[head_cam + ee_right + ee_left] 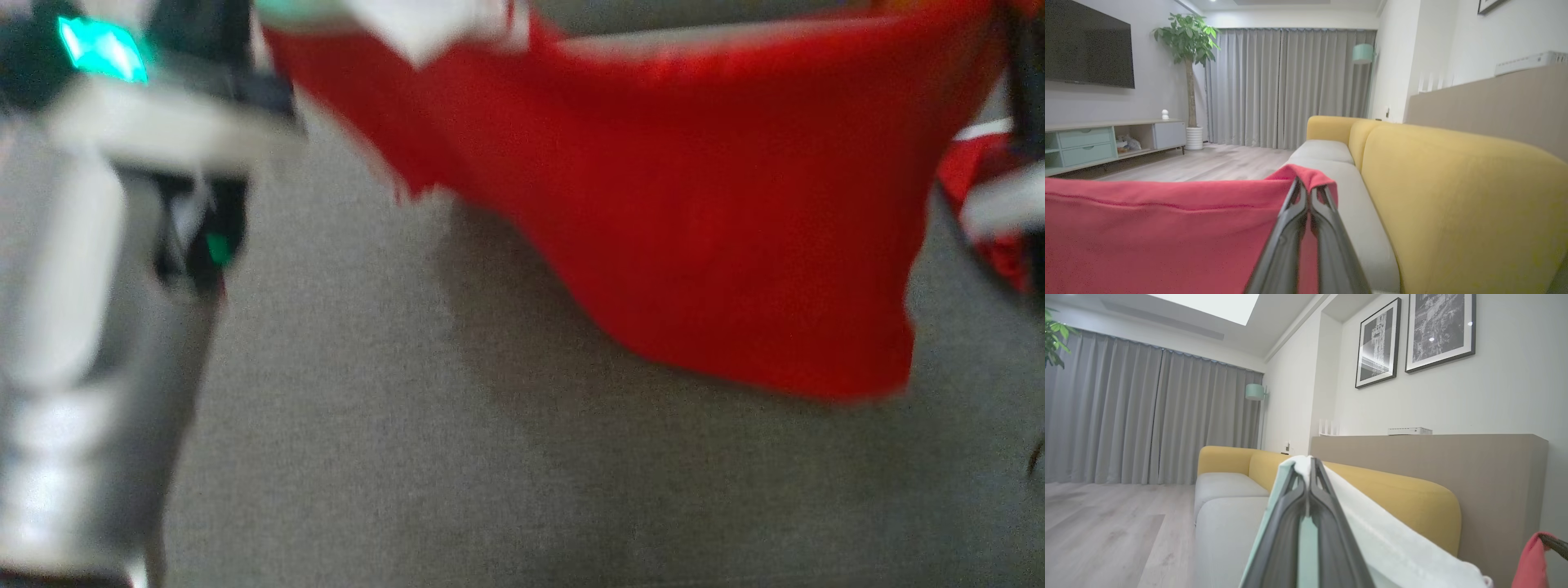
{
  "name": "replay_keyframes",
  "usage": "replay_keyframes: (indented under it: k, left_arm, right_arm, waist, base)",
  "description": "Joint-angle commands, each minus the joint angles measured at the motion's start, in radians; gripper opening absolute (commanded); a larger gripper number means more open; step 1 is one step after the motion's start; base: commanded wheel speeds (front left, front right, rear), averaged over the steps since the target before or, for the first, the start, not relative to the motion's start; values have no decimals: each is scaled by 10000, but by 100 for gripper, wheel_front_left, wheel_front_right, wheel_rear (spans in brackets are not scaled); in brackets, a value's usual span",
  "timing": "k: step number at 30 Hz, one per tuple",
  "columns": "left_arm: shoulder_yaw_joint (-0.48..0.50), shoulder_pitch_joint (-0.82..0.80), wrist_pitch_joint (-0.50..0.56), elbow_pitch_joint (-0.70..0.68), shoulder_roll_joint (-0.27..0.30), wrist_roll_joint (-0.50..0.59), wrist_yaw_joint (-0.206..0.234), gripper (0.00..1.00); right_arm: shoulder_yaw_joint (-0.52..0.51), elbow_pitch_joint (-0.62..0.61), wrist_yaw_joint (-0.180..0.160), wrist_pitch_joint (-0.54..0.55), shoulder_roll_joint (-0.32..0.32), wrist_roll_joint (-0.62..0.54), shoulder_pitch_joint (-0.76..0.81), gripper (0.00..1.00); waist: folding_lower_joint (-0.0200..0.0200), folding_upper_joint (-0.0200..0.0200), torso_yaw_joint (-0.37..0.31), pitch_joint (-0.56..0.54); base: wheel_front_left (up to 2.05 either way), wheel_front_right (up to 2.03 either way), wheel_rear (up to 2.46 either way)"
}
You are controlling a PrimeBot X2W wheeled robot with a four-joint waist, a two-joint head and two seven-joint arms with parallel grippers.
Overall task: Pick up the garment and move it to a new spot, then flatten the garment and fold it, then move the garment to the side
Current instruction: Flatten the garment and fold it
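While the head view is blurred, the red fabric garment with a white and mint-green part (pixel 702 229) plainly hangs stretched above the grey seat cushion of the yellow-backed sofa (pixel 392 457). Its long axis runs side to side between the two hands, and its loose lower edge droops toward the seat, lowest on the right. The left hand (pixel 1308 465) is clamped on the pale end, the right hand (pixel 1310 185) on a red corner.
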Motion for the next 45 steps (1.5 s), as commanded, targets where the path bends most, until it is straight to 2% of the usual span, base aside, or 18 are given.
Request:
replay_keyframes:
  k: [1, 4, 5, 7, 12, 15, 18, 21, 25, 30, 34, 38, 45]
  left_arm:
    - [318, -1237, 180, 152, 342, -7, -99, 0]
    - [102, -3497, 202, 1428, 216, 275, -204, 0]
    - [102, -3497, 202, 1428, 216, 275, -204, 0]
    - [2, -4997, -76, 2529, 138, 607, -239, 0]
    - [-172, -7983, -1628, 4861, -229, 1205, -310, 0]
    - [-350, -8964, -2266, 5588, -254, 1251, -367, 0]
    - [-609, -8964, -2544, 5714, -77, 997, -395, 0]
    - [-1116, -8060, -2644, 5281, 339, 519, -400, 0]
    - [-1736, -5820, -2688, 4238, 900, -135, -402, 0]
    - [-1490, -2274, -2697, 2468, 1262, -336, -341, 0]
    - [-1392, 956, -2699, 1283, 1428, -237, 76, 0]
    - [-1538, 3820, -2699, 620, 1354, -497, 511, 0]
    - [-1668, 6830, -2700, -94, 1095, -930, 1141, 0]
  right_arm:
    - [324, 165, 65, 117, -362, 201, -1018, 0]
    - [654, 1383, 65, 132, -722, 271, -3320, 0]
    - [654, 1383, 65, 132, -722, 271, -3320, 0]
    - [752, 2272, 65, -78, -813, 231, -4771, 0]
    - [1000, 3964, 65, -1257, -903, -37, -7551, 0]
    - [1330, 4468, 65, -1873, -978, 55, -8430, 0]
    - [1867, 4767, 65, -2167, -1134, 225, -8552, 0]
    - [2387, 4983, 65, -2301, -1287, 468, -8145, 0]
    - [2908, 5118, 65, -2415, -1511, 858, -7036, 0]
    - [3092, 4731, 65, -2470, -1848, 1360, -4849, 0]
    - [2552, 3919, 65, -2476, -1990, 1586, -2513, 0]
    - [1828, 3089, 65, -2478, -1972, 1609, 52, 0]
    - [857, 1898, 65, -2479, -1368, 1206, 3812, 0]
  waist:
    - [-1, 0, 32, 608]
    - [-1, 0, 220, 1488]
    - [-1, 0, 220, 1488]
    - [-1, 0, 293, 2031]
    - [-1, 0, 455, 2950]
    - [-1, 0, 560, 3314]
    - [-1, 0, 743, 3476]
    - [-1, 0, 929, 3546]
    - [-1, 0, 1163, 3335]
    - [-1, 0, 1333, 2665]
    - [-1, 0, 1316, 1879]
    - [-1, 0, 1309, 1144]
    - [-1, 0, 1210, 146]
  base:
    - [0, 0, 0]
    - [0, 0, 0]
    - [0, 0, 0]
    - [0, 0, 0]
    - [0, 0, 0]
    - [0, 0, 0]
    - [0, 0, 0]
    - [0, 0, 0]
    - [0, 0, 0]
    - [0, 0, 0]
    - [0, 0, 0]
    - [0, 0, 0]
    - [0, 0, 0]
